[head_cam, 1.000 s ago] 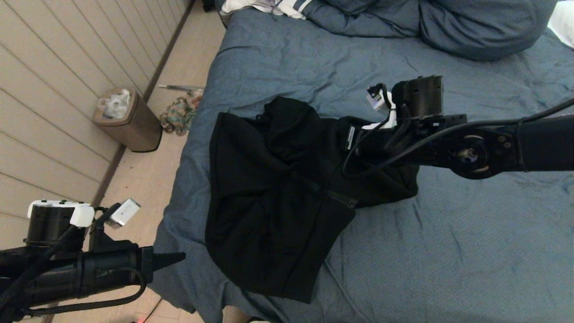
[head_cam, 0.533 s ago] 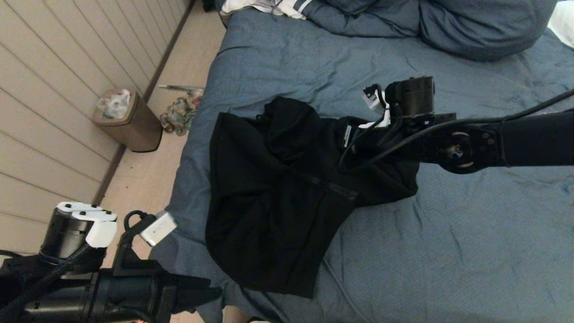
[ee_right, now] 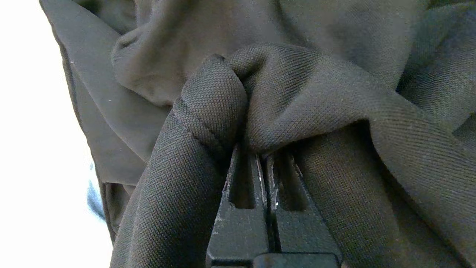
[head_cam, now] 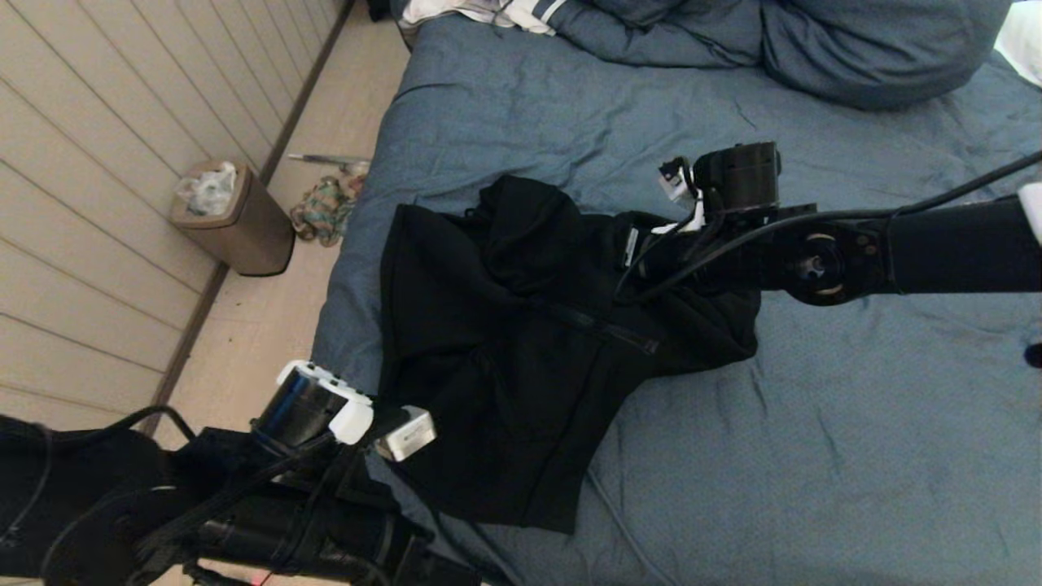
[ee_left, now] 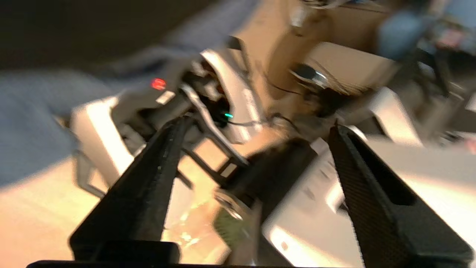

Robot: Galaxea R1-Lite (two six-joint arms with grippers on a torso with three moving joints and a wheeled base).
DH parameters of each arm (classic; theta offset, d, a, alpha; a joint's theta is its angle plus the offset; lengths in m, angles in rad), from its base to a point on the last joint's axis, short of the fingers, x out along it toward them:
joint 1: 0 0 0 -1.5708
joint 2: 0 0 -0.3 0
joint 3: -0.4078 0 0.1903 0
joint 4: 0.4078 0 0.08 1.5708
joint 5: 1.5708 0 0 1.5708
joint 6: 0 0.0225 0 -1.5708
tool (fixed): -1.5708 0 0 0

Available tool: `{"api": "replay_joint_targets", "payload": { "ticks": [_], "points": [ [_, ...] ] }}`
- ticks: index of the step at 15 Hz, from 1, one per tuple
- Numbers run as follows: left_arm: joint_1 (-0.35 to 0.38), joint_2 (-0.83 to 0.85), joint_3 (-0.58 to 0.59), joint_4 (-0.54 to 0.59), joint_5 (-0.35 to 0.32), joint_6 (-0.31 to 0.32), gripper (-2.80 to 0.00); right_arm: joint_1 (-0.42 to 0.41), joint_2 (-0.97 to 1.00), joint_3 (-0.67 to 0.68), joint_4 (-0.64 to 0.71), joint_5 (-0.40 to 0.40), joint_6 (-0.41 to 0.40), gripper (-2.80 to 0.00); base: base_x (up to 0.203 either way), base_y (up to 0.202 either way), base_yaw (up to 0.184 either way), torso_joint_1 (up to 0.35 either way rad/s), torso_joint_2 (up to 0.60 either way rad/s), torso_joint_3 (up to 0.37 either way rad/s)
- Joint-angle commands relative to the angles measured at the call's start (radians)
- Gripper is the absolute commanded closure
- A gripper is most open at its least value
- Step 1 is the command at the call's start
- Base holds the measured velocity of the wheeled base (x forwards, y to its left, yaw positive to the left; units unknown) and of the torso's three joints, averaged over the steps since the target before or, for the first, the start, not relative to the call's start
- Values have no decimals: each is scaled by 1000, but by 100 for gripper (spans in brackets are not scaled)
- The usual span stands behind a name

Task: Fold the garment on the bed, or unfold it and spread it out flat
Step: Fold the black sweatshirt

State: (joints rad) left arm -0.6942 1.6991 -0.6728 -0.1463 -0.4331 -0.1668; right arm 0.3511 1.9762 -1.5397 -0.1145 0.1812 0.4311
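The black hooded garment (head_cam: 505,350) lies crumpled on the left half of the blue bed (head_cam: 814,423), its zip running diagonally and its white neck label (head_cam: 631,244) showing. My right gripper (head_cam: 647,264) reaches in from the right at the garment's upper right part. It is shut on a bunched fold of the black fabric (ee_right: 238,96), and the right wrist view shows the jaws (ee_right: 260,152) pressed together under it. My left gripper (ee_left: 256,128) stands open with nothing between its fingers. The left arm (head_cam: 326,488) sits low by the bed's near left corner, beside the garment's lower edge.
A brown bin (head_cam: 232,216) and a multicoloured rag (head_cam: 321,207) lie on the floor left of the bed, by the panelled wall. Blue pillows (head_cam: 855,49) and a white striped cloth (head_cam: 505,12) sit at the head of the bed. Bare duvet stretches right of the garment.
My left arm has swung right, from beside the bed to its near left corner by the garment's lower edge. The right arm has shifted slightly left, still gripping the fabric.
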Motion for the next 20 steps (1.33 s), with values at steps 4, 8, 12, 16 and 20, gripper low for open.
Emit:
{"api": "replay_joint_targets", "payload": {
  "ticks": [4, 8, 12, 16, 20],
  "points": [
    [-50, 191, -118, -6, 224, -72, -280, 0, -2, 10, -2, 1, 2, 0, 0, 0, 0, 0, 0, 0],
    [-118, 249, -159, -1, 396, -140, -280, 2, -3, 15, -2, 1, 3, 0, 0, 0, 0, 0, 0, 0],
    [-136, 224, -209, -4, 427, -205, -280, 2, -2, 15, -2, 1, 2, 0, 0, 0, 0, 0, 0, 0],
    [-209, 255, -251, 2, 427, -318, -280, 2, 0, 16, -4, 5, 6, 0, 0, 0, 0, 0, 0, 0],
    [-219, 357, -420, 110, 580, -412, -280, 8, -4, 27, -4, 6, 7, 0, 0, 0, 0, 0, 0, 0]
  ]
}}
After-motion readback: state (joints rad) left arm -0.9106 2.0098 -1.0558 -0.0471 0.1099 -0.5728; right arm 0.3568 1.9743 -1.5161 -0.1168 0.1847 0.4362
